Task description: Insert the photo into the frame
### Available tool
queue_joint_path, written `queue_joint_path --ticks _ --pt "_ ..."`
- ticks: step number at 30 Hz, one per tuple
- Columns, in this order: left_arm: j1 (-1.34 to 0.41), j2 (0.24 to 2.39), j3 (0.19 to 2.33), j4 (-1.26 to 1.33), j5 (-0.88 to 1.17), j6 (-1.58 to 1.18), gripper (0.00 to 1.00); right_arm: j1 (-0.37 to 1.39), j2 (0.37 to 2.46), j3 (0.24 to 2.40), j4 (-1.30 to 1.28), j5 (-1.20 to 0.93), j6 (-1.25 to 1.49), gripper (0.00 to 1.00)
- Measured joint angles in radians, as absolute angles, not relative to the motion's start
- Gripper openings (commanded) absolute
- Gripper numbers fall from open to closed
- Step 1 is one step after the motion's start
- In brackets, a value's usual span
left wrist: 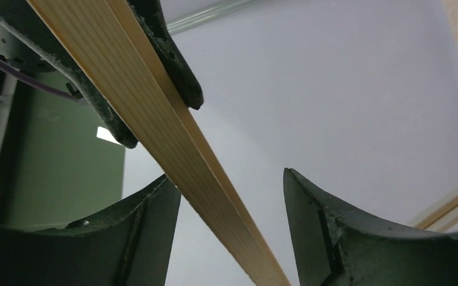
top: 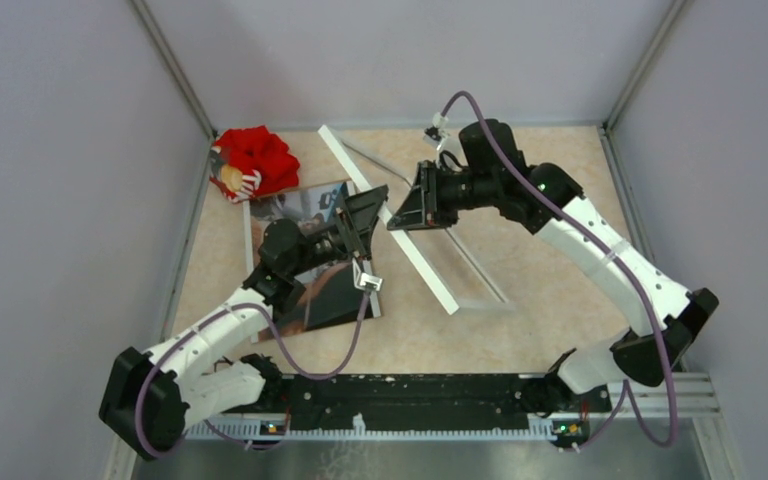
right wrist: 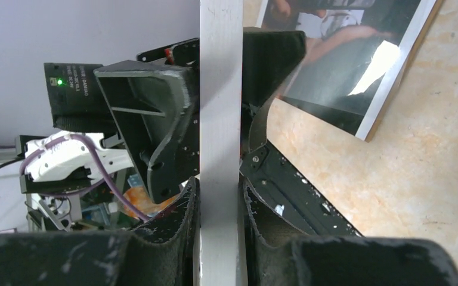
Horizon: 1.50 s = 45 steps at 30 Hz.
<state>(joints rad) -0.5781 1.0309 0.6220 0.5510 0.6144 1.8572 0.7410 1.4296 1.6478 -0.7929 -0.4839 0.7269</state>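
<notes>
Scene: overhead view of two arms reaching over a beige counter (top: pixel 430 345) with pale walls around it
Frame (top: pixel 422 264): its long white rail runs diagonally from upper centre down toward lower centre-right of the overhead view, and both arms meet it near the middle; the left wrist view shows its light wood back
Right gripper (right wrist: pixel 219 185): centre of the overhead view, jaws clamped on the frame's rail, with the white face pinched between them
Left gripper (left wrist: pixel 229 179): just left of the right gripper, jaws apart and straddling the same rail, with a gap on one side
Photo (top: pixel 332 292): flat on the counter left of centre, dark picture side up, partly under the left arm, outside the frame
Red bundle (top: pixel 256 163): upper left of the counter, just above the photo
</notes>
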Motion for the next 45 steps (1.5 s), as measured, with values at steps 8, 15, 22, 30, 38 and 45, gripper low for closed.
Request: queue_joint_path --ticks 8,15,22,30,38,45 --pt "-0.602 1.041 0.609 0.659 0.543 1.876 0.21 0.723 1.428 1.619 -0.753 -0.523 0.747 0.35" --pt "-0.606 1.031 0.624 0.525 0.529 1.872 0.11 0.706 1.442 1.747 -0.894 -0.379 0.639 0.72" --pt "-0.606 1.026 0.778 0.257 0.534 1.832 0.11 0.735 1.443 2.038 -1.121 -0.134 0.442 0.76" --pt "-0.625 1.155 0.97 0.102 0.527 1.827 0.13 0.914 1.47 2.044 -1.282 0.069 0.357 0.75" --pt "-0.691 1.236 1.034 0.094 0.506 1.819 0.13 0.976 1.568 2.063 -1.343 0.254 0.347 0.46" --pt "-0.699 1.253 1.034 0.097 0.48 1.774 0.62 0.994 1.603 2.062 -1.343 0.367 0.309 0.0"
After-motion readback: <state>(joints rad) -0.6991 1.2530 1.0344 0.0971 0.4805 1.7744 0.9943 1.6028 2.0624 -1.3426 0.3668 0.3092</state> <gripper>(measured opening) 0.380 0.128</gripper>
